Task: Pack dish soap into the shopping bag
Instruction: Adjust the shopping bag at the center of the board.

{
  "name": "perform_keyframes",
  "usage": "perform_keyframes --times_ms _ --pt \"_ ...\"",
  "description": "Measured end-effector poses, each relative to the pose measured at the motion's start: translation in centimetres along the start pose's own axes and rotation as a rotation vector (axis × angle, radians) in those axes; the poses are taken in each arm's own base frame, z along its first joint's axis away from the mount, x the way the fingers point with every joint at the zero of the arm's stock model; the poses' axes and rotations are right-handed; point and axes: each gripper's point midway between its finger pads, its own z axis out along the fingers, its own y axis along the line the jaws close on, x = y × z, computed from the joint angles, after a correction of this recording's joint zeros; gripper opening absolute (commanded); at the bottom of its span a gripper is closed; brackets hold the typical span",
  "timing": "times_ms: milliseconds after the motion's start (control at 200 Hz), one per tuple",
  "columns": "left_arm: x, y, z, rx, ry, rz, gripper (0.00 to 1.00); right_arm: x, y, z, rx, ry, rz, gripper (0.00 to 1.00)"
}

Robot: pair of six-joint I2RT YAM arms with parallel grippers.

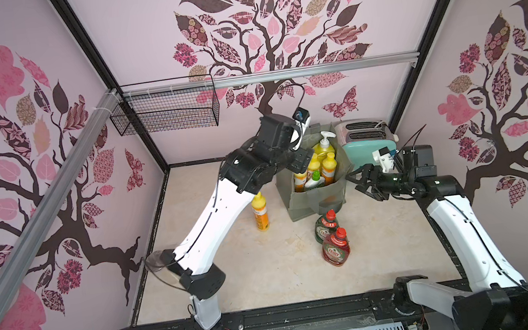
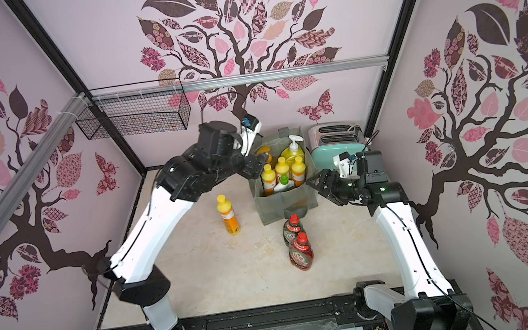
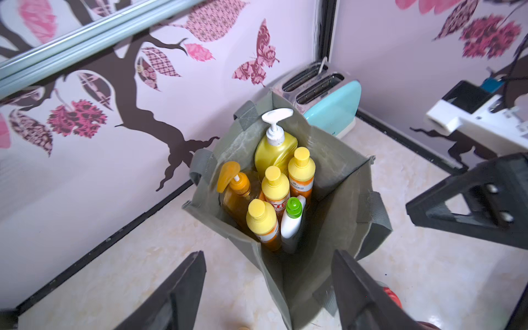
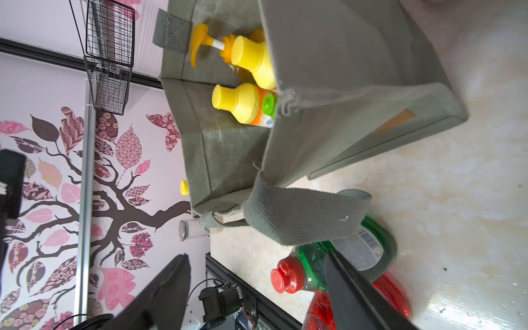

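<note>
Six bottles stand inside the shopping bag [image 3: 343, 177]: big yellow pump bottle [image 3: 275, 148], orange pump bottle [image 3: 235, 197], three small orange bottles [image 3: 275, 185], white green-capped bottle [image 3: 291, 225].

Outstanding, outside the bag: fourth small orange bottle [image 1: 260, 214], green Fairy bottle [image 1: 327, 228], red Fairy bottle [image 1: 336, 249].

Left gripper [image 3: 268, 257] above the bag, jaws wide, empty. Right gripper [image 1: 360, 181] beside the bag, jaws apart, empty.
</note>
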Motion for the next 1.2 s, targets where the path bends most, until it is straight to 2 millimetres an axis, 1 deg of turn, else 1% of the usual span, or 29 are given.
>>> perform_keyframes --times_ms 50,115,155,205,260,340,435,505,605,685,745,830,895,1020,1100,1155,1200 --pt "0.6 1.0 -1.2 0.001 0.003 -0.058 0.74 -0.7 0.5 -0.3 0.011 -0.009 -0.024 0.78" --pt "2.0 2.7 -1.8 -0.009 0.028 -0.14 0.73 -1.9 1.1 -0.6 0.022 -0.03 -0.055 0.76" --pt "3.0 3.8 -1.7 -0.013 0.05 -0.191 0.72 -2.8 1.3 -0.7 0.035 -0.046 -0.076 0.75" --pt "4.3 4.9 -1.0 -0.013 0.084 -0.258 0.72 -4.0 1.6 -0.9 0.053 -0.069 -0.099 0.75" --pt "5.2 5.6 0.0 -0.001 0.118 -0.319 0.73 -5.5 1.7 -1.0 0.083 -0.091 -0.131 0.75" --pt "6.1 5.4 1.7 0.04 0.164 -0.391 0.73 -8.1 2.1 -0.8 0.124 -0.127 -0.182 0.75" --pt "7.3 4.1 3.6 0.103 0.22 -0.471 0.73 -11.5 2.1 -0.3 0.179 -0.17 -0.245 0.75" --pt "8.1 3.5 4.5 0.131 0.256 -0.533 0.75 -13.7 1.6 0.4 0.222 -0.19 -0.278 0.75" --pt "8.5 3.7 5.6 0.151 0.282 -0.619 0.76 -15.6 0.4 1.6 0.276 -0.193 -0.304 0.74" --pt "8.6 4.4 6.9 0.147 0.305 -0.671 0.76 -16.1 -0.8 2.4 0.308 -0.177 -0.311 0.73" --pt "8.0 4.7 8.2 0.151 0.306 -0.694 0.74 -15.9 -1.4 2.9 0.325 -0.159 -0.312 0.72" --pt "7.8 4.7 9.9 0.161 0.326 -0.718 0.72 -15.4 -1.7 3.4 0.345 -0.138 -0.331 0.72" --pt "8.7 4.3 10.9 0.16 0.365 -0.726 0.71 -14.8 -1.3 3.8 0.352 -0.123 -0.36 0.72" --pt "10.7 3.4 11.3 0.152 0.44 -0.736 0.67 -13.6 -0.3 5.0 0.348 -0.093 -0.415 0.72" --pt "11.8 2.9 11.3 0.148 0.475 -0.739 0.62 -13.0 0.3 5.6 0.344 -0.077 -0.444 0.72" --pt "12.5 2.7 11.4 0.143 0.499 -0.743 0.56 -12.9 0.4 5.9 0.348 -0.07 -0.452 0.72" --pt "12.9 2.6 11.5 0.141 0.511 -0.742 0.49 -12.9 0.4 6.0 0.356 -0.068 -0.457 0.71"
